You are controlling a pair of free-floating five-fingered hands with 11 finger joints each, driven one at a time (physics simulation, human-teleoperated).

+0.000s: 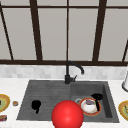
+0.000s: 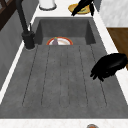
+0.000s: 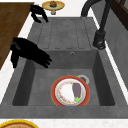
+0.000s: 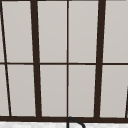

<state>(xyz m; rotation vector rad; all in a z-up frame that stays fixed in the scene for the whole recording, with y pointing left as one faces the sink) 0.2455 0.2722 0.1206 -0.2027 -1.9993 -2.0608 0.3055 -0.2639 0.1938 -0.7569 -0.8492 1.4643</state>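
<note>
**Two hands hanging over the sink, an eggplant lying on the plate**

At the far left of the front view, a yellow-green plate (image 1: 3,102) is sitting on the white counter (image 1: 12,86), with a small round brown thing (image 1: 15,103) just beside it and a small red thing (image 1: 3,118) near the front edge below.

Moving right, the left hand (image 1: 36,105) is hanging over the ribbed drainboard (image 1: 47,92) of the grey sink (image 1: 32,83), near its front edge. In the left side view this hand (image 2: 109,66) is floating palm down with its fingers (image 2: 97,73) loosely curled downward and holding nothing; whether it is touching the drainboard cannot be told.

A black faucet (image 1: 71,72) is standing at the back rim in the middle, its spout curving to the right. In front of it, a large red ball (image 1: 67,115) is covering the sink's front edge.

Further right, in the deep basin, a red-rimmed plate (image 3: 70,91) is lying flat on the bottom by the drain, and a dark eggplant (image 3: 76,91) with a green stem is lying on it. The right hand (image 1: 97,97) is hovering above the plate's far right edge. In the right side view the right hand (image 3: 28,52) is hanging over the basin's front wall, fingers (image 3: 45,60) relaxed and pointing down toward the basin, clear of the plate and holding nothing.

At the far right, a white cylindrical thing (image 1: 125,83) is standing on the counter, and another yellow plate (image 1: 123,108) is lying near the front.
</note>
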